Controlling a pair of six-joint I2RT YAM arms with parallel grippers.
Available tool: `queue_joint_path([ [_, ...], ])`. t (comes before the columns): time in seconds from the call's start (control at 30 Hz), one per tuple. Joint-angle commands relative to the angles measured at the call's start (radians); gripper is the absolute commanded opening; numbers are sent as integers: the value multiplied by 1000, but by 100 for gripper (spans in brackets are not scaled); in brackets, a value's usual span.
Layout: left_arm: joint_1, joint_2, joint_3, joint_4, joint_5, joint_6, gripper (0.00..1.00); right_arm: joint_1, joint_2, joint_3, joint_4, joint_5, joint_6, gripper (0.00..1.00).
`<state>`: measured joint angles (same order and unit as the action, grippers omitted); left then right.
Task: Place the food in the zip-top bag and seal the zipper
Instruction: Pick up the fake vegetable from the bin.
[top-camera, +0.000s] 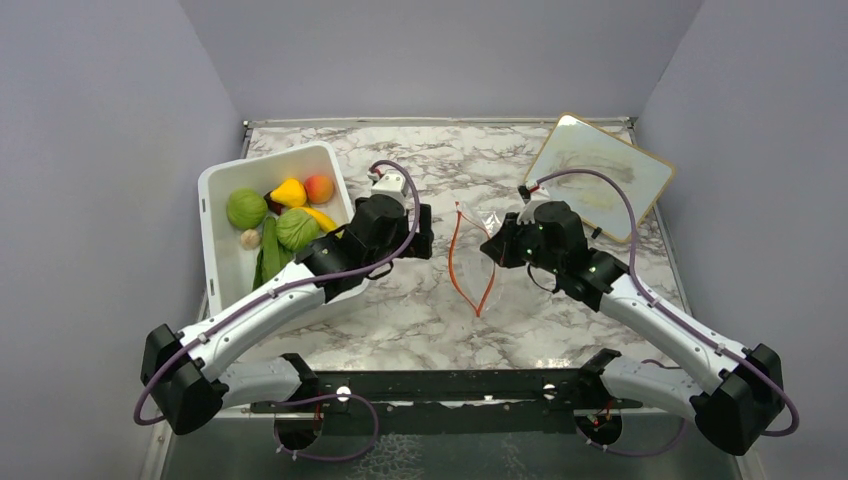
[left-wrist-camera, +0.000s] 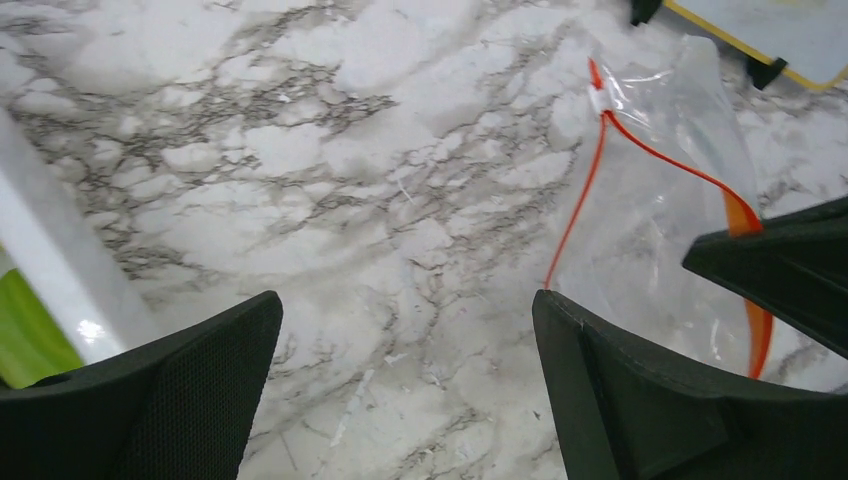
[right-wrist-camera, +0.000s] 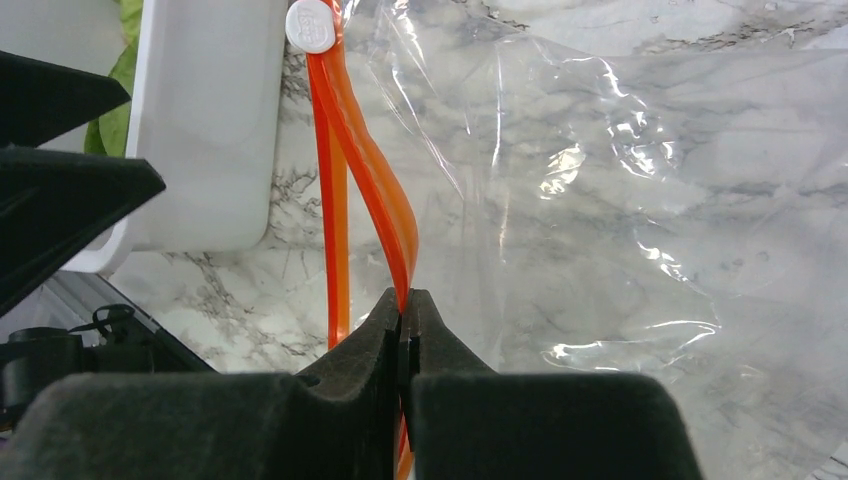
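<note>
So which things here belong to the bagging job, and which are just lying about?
Job: zip-top bag; zipper, pinched by the right gripper; toy food, lying in the white tub; left gripper, open and holding nothing.
Lying about: framed board at the far right. The white tub only holds the food.

Overhead rear view; close wrist views, common zip-top bag (left-wrist-camera: 660, 200)

Open marble (left-wrist-camera: 380, 200) between white tub (left-wrist-camera: 60, 275) and zipper (left-wrist-camera: 568, 222); right tool (right-wrist-camera: 402, 305) clamps its far side.
</note>
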<state>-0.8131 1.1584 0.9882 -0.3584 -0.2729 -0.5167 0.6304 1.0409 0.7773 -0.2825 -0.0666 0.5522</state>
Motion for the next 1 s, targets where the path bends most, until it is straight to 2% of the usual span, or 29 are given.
queue_joint_path([
  [0.0, 36, -21, 47, -101, -181, 26, 100, 4, -24, 10, 32, -31, -1, 1],
  [0.23, 146, -53, 79, -144, -178, 30, 95, 5, -20, -16, 60, -70, 26, 1],
  [0.53, 394, -25, 19, -142, -114, 24, 92, 5, 10, 1, 75, -111, 6, 1],
  [0.8, 571, 31, -9, -100, -94, 33, 94, 5, 7, 26, 43, -39, -61, 1],
  [0.97, 654, 59, -25, -87, -67, 25, 88, 4, 6, 45, 40, -27, -80, 1],
])
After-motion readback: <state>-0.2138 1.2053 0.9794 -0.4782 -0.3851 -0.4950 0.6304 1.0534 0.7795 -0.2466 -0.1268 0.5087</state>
